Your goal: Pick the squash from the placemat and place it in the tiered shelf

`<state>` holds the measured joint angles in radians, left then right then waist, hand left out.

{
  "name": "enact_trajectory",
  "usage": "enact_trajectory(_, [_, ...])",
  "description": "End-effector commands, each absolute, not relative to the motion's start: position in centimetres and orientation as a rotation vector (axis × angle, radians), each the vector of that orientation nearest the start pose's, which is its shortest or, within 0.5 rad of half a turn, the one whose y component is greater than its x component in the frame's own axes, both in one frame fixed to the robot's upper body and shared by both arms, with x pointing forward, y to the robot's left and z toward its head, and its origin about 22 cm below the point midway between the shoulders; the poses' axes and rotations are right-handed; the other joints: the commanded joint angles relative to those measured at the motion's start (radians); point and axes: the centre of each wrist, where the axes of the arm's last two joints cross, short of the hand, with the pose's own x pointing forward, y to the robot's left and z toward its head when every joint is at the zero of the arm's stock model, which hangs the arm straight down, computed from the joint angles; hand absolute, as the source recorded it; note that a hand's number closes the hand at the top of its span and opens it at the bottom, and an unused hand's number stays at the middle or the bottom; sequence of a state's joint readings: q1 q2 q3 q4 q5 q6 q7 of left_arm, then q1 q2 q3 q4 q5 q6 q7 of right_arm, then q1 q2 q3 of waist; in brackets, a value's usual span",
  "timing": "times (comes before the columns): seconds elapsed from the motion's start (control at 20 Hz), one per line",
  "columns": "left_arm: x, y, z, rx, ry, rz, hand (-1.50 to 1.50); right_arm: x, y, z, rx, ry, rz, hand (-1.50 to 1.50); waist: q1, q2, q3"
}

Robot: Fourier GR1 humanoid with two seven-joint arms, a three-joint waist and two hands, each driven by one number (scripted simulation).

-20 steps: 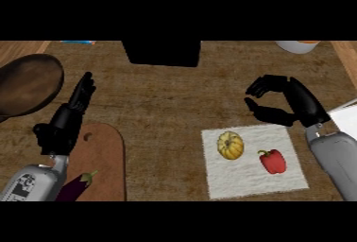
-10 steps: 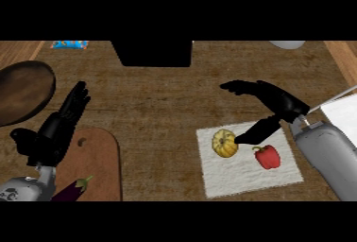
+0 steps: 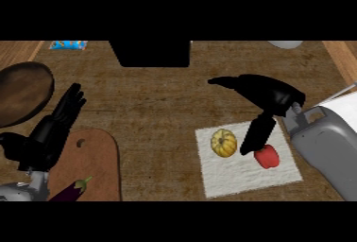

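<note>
Wooden desk (image 3: pixel 153 104) carries one white placemat (image 3: pixel 230 177) holding one yellow squash (image 3: pixel 224 142) and one red pepper (image 3: pixel 267 157). Right robot hand (image 3: pixel 268 97) spread above them; left robot hand (image 3: pixel 52 130) rests with fingers straight.

R hand (image 3: pixel 268 94) open, fingers (image 3: pixel 254 137) pointing left, L hand (image 3: pixel 49 134) resting open

Left robot hand (image 3: pixel 43 142): showing matte black, slender segmented fingers, at 8 o'clock.
Right robot hand (image 3: pixel 268 97): showing matte black, blocky palm, at 2 o'clock.
Forearms: showing smooth light grey casings, small silver wrist fitting.
</note>
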<state>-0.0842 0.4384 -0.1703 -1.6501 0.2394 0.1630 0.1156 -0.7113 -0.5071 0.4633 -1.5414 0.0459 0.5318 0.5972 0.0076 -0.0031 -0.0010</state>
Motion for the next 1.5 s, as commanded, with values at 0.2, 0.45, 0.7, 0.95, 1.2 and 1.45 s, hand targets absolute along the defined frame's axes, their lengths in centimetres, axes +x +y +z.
enact_trajectory(0.2, [25.5, 29.7, 5.1, 0.13, -1.585, -0.173, 0.0, 32.4, -13.1, 16.1, -0.327, -1.017, 1.521, -1.5, -0.002, 0.003, 0.0])
enact_trajectory(0.45, [25.8, 27.8, 5.6, 0.118, -1.582, -0.181, 0.0, 32.6, -9.7, 12.9, -0.437, -0.925, 1.636, -1.5, 0.001, 0.006, 0.001])
enact_trajectory(0.7, [25.3, 27.4, 6.3, 0.117, -1.569, -0.199, 0.0, 31.8, -7.7, 11.5, -0.523, -0.871, 1.707, -1.5, 0.002, 0.003, 0.001])
enact_trajectory(0.95, [26.3, 27.7, 5.5, 0.144, -1.576, -0.172, 0.0, 31.4, -7.0, 10.8, -0.521, -0.867, 1.737, -1.5, -0.005, 0.003, 0.001])
enact_trajectory(1.2, [25.9, 28.5, 6.3, 0.112, -1.558, -0.173, 0.0, 31.5, -6.2, 9.2, -0.521, -0.747, 1.779, -1.5, -0.003, 0.003, 0.001])
enact_trajectory(1.45, [25.9, 27.1, 4.8, 0.136, -1.556, -0.18, 0.0, 31.8, -6.3, 9.6, -0.551, -0.63, 1.824, -1.5, -0.009, 0.002, 0.0])
